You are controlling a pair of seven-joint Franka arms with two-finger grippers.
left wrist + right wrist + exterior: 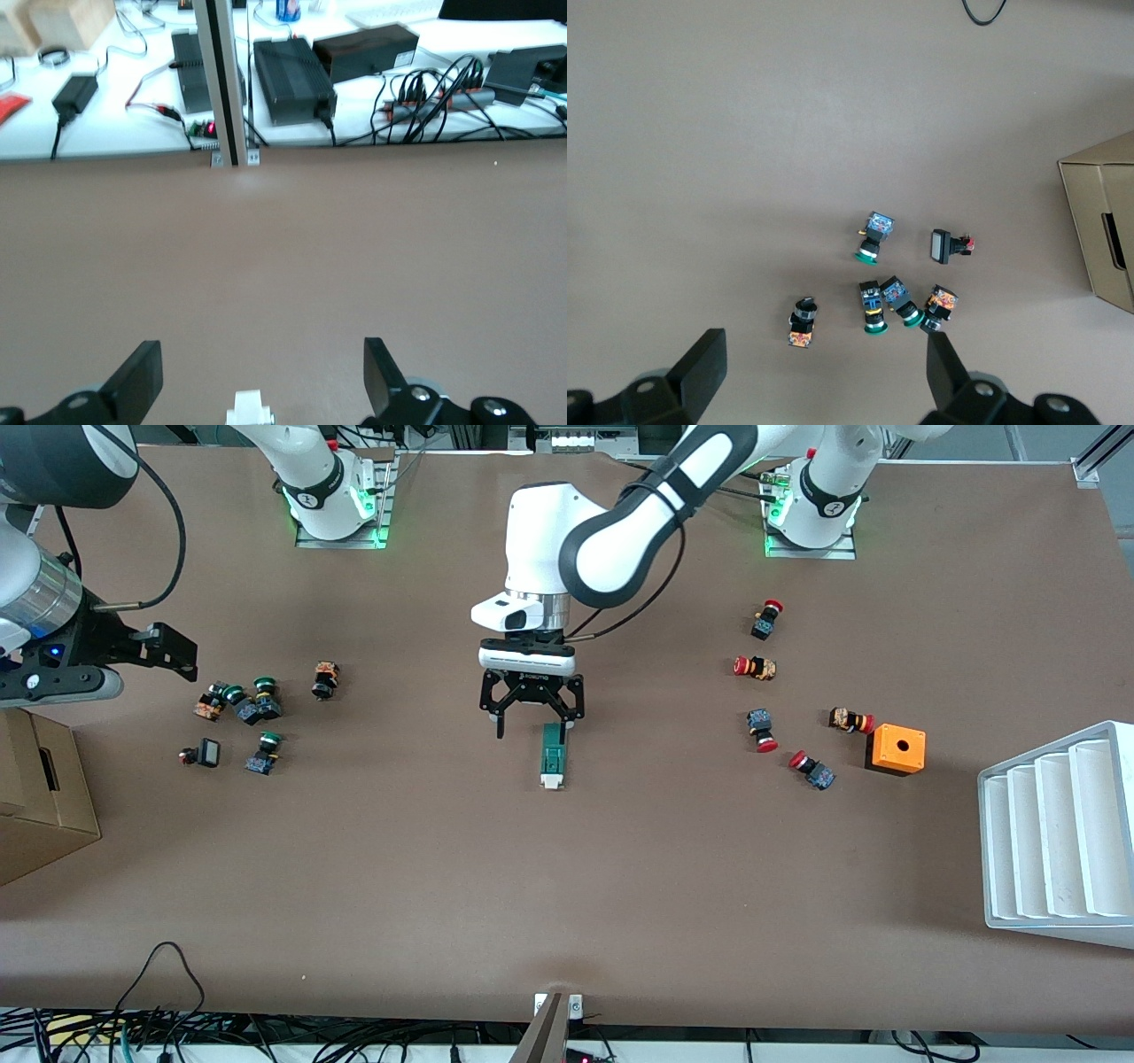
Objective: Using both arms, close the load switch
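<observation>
Now left hand [532, 722] gapes over load switch [553, 755]; right hand [168, 651] waits.

1. Brown worktop [567, 886] carries everything listed here.
2. Green-capped push buttons [248, 704] lie in a loose cluster, well apart from the tool over mid-worktop, toward the right arm's end; the same cluster shows below the right arm's tool in its wrist view.
3. Cardboard box [35, 797] stands at that same end, nearer the front camera than the cluster.
4. Red-capped push buttons [766, 682] lie scattered toward the left arm's end, well apart from the mid-worktop tool.
5. Orange box with a hole [897, 748] sits just beside them.
6. White ribbed tray [1059, 837] stands at the worktop's edge near the orange box.
</observation>
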